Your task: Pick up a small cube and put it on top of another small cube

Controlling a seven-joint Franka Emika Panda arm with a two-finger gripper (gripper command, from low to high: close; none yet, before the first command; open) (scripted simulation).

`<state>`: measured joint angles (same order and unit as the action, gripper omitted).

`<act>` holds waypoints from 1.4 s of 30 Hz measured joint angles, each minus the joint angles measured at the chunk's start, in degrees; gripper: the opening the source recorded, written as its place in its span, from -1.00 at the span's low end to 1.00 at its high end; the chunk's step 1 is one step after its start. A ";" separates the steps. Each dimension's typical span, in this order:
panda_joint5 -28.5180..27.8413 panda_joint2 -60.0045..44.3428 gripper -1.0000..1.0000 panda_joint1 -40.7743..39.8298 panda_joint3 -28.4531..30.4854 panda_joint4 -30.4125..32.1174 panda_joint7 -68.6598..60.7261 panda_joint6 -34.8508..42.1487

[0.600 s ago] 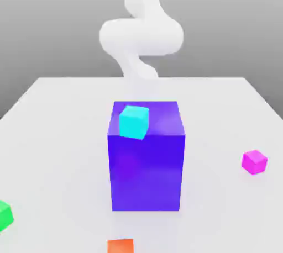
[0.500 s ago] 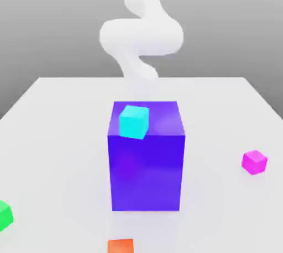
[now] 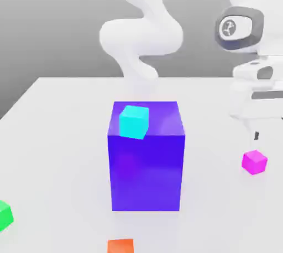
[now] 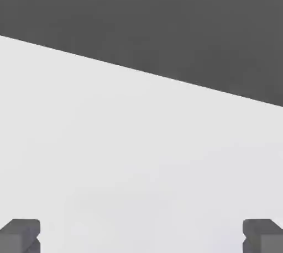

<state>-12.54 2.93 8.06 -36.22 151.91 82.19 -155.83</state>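
Standing wide open, the gripper (image 4: 141, 236) has hold of nothing; the small magenta cube (image 3: 254, 162) lies on the bench (image 3: 66, 152), toward the edge at the exterior view's right

five cubes or blocks: one magenta-pink cube (image 3: 254, 162), one cyan cube (image 3: 134, 122), one green cube (image 3: 5, 216) and one orange block (image 3: 120, 246) make four small ones, plus one big blue-violet block (image 3: 146, 172). in all, that is four small and one big, on one white table (image 3: 66, 152), with one robot arm (image 3: 141, 36).

No readable text, label or number (at least to my eye) on anything.
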 joint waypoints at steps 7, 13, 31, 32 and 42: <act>-6.75 -12.47 0.00 8.29 0.12 3.84 11.46 -7.27; -19.58 -19.92 0.00 16.85 11.24 1.48 21.40 -11.69; -10.04 -14.76 -1.00 11.76 4.10 3.26 14.16 -8.92; -7.69 -13.50 -1.00 10.75 2.58 3.68 12.37 -8.20; 4.26 -11.38 -1.00 -2.83 6.39 -2.28 -1.51 -2.01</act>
<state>-8.28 -8.45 5.23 -29.83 149.63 80.68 -157.84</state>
